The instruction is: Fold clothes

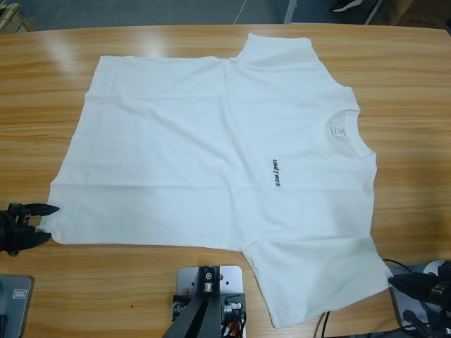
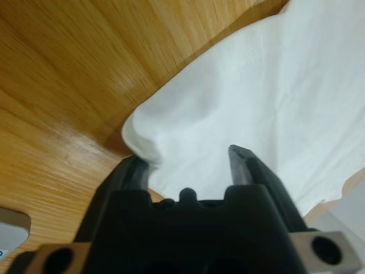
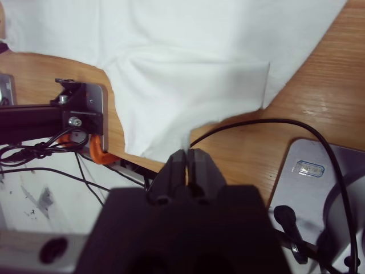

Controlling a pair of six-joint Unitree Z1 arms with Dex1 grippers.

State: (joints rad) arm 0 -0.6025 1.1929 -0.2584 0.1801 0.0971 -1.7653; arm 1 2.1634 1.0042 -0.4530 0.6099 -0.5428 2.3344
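A white T-shirt (image 1: 211, 141) lies spread flat on the wooden table (image 1: 42, 84), collar (image 1: 343, 130) to the right and dark chest lettering (image 1: 275, 174) facing up. My left gripper (image 1: 44, 222) sits at the shirt's lower left hem corner. In the left wrist view the gripper (image 2: 191, 157) is open, with that corner of the T-shirt (image 2: 256, 85) lying between the jaws. My right gripper (image 1: 392, 280) is at the near sleeve's corner. In the right wrist view the gripper (image 3: 187, 153) is shut, and a thin tongue of the T-shirt (image 3: 182, 57) reaches into its tips.
A black cable (image 3: 274, 123) loops over the table beside the right gripper, close to the sleeve. The table's near edge runs well below the left gripper. Bare wood (image 1: 409, 105) shows to the right of the collar and along the far edge.
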